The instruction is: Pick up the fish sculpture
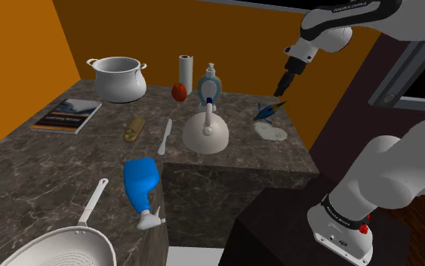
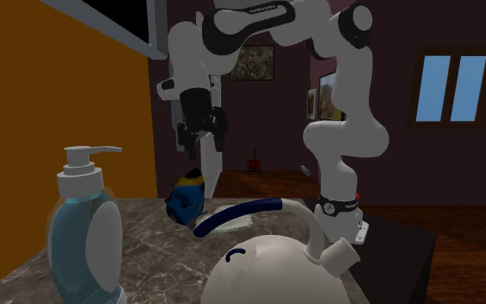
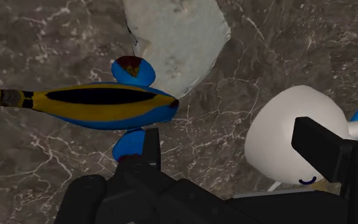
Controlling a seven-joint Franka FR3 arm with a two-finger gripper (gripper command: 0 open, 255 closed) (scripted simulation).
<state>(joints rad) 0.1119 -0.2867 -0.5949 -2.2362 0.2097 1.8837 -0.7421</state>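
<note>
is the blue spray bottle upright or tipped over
Tipped over: the blue spray bottle lies on its side on the counter.

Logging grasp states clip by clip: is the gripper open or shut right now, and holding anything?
Gripper: open, holding nothing; the fish sculpture is not grasped.

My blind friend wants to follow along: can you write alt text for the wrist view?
A blue and yellow fish sculpture with a black stripe sits just ahead of the open black gripper, over a dark marbled counter. A pale slab is beside it, and a white kettle stands nearby.
</note>
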